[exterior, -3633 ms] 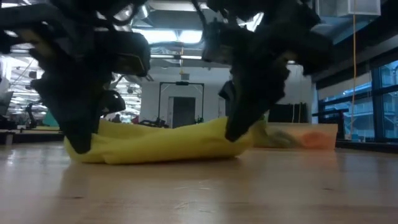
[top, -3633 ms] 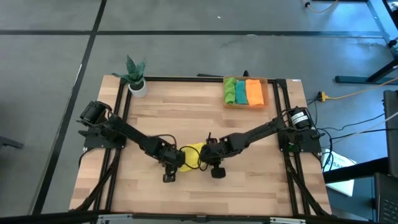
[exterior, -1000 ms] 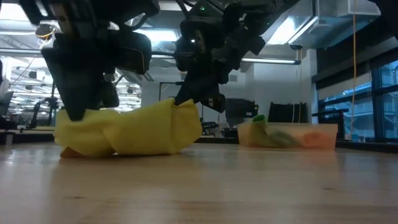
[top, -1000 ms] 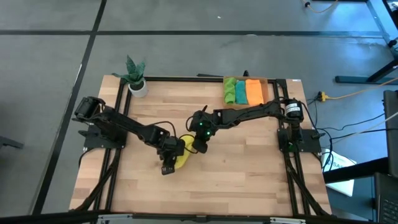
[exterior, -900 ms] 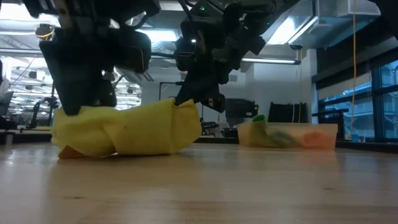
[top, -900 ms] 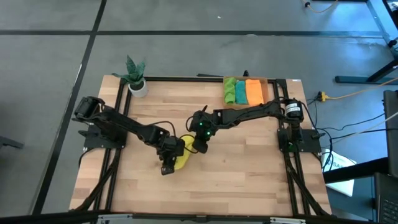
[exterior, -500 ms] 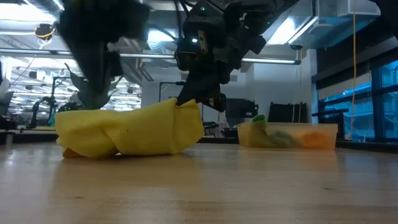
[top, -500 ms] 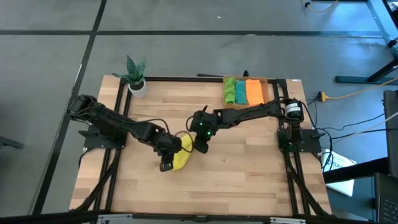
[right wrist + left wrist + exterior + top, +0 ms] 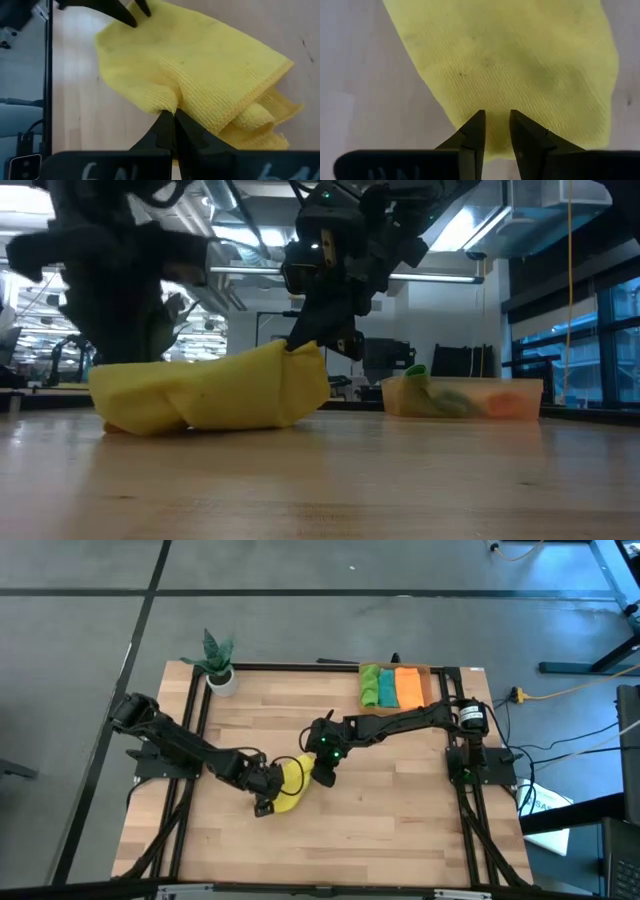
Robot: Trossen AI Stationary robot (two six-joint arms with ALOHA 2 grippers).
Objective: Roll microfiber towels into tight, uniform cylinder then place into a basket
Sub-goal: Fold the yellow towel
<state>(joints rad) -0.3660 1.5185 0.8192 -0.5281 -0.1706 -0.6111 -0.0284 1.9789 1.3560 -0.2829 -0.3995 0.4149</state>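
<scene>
High view: yellow towel [image 9: 291, 785] mid-table, a gripper at each end.

The towel lies as a loose, lumpy roll on the bare table [image 9: 400, 830], its long axis running diagonally between the two arms. The right gripper [image 9: 318, 768] is clenched on a pinch of cloth at the towel's far end, holding that edge lifted. The left gripper [image 9: 265, 797] sits at the near end with its fingers [image 9: 475, 132] slightly parted just over the cloth, grasping nothing as far as I can tell. The roll looks slack and uneven, one end splayed into open folds, so it probably needs tightening first. The basket [image 9: 432, 690], with green, teal and orange towels inside, sits well apart at the far right corner, nearer the right arm.
</scene>
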